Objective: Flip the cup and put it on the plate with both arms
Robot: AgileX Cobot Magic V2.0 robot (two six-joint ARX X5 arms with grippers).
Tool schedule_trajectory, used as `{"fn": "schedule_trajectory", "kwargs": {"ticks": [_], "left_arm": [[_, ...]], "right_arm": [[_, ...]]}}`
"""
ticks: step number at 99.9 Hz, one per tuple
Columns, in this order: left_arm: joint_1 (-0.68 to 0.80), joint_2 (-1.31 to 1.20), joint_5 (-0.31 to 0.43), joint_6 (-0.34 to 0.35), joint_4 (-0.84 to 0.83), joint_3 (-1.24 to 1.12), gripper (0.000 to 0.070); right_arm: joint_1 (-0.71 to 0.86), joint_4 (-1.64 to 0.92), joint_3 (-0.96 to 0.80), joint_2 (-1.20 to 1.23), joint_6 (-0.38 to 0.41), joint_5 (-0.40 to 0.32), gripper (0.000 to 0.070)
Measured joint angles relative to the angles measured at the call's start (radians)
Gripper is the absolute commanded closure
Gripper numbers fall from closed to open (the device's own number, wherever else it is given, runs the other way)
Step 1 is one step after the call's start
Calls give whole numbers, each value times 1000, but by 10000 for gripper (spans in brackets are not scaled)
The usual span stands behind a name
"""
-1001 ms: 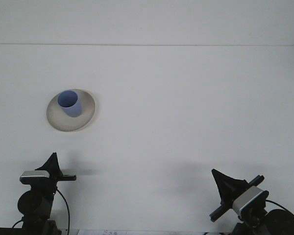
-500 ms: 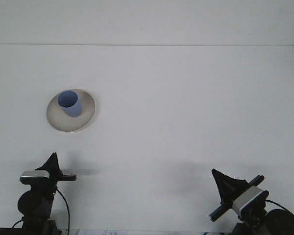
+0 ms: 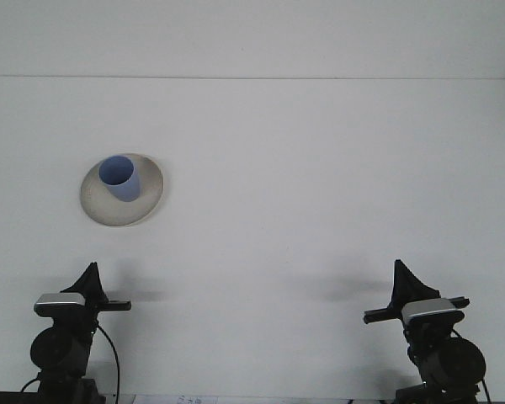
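Observation:
A blue cup stands upright, mouth up, on a round off-white plate at the left of the white table. My left gripper rests low near the table's front edge, well below the plate, with its tip pointing up. My right gripper sits low at the front right, far from the cup, also pointing up. Neither gripper holds anything.
The white table runs back to a seam line near the top of the view. Both arm bases and their wrist cameras stand at the bottom corners.
My right arm has swung from a tilted pose to an upright one and shifted slightly right. The left arm, cup and plate have not moved.

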Motion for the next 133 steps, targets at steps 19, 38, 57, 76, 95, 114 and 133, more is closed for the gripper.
{"fn": "schedule_trajectory", "kwargs": {"ticks": [19, 38, 57, 76, 95, 114, 133], "left_arm": [[0, 0, 0, 0, 0, 0, 685], [0, 0, 0, 0, -1, 0, 685], [0, 0, 0, 0, -1, 0, 685], [0, 0, 0, 0, 0, 0, 685], [0, 0, 0, 0, 0, 0, 685], [0, 0, 0, 0, 0, 0, 685], [0, 0, 0, 0, 0, 0, 685]], "right_arm": [[-162, 57, -166, -71, 11, -62, 696], [-169, 53, -204, -72, 12, -41, 697], [-169, 62, -204, -72, 12, -41, 696], [-169, 67, -204, -72, 13, -41, 697], [-169, 68, -204, -72, 17, -41, 697], [-169, 68, -204, -72, 19, -41, 696], [-169, 68, -204, -72, 19, -41, 697]]}}
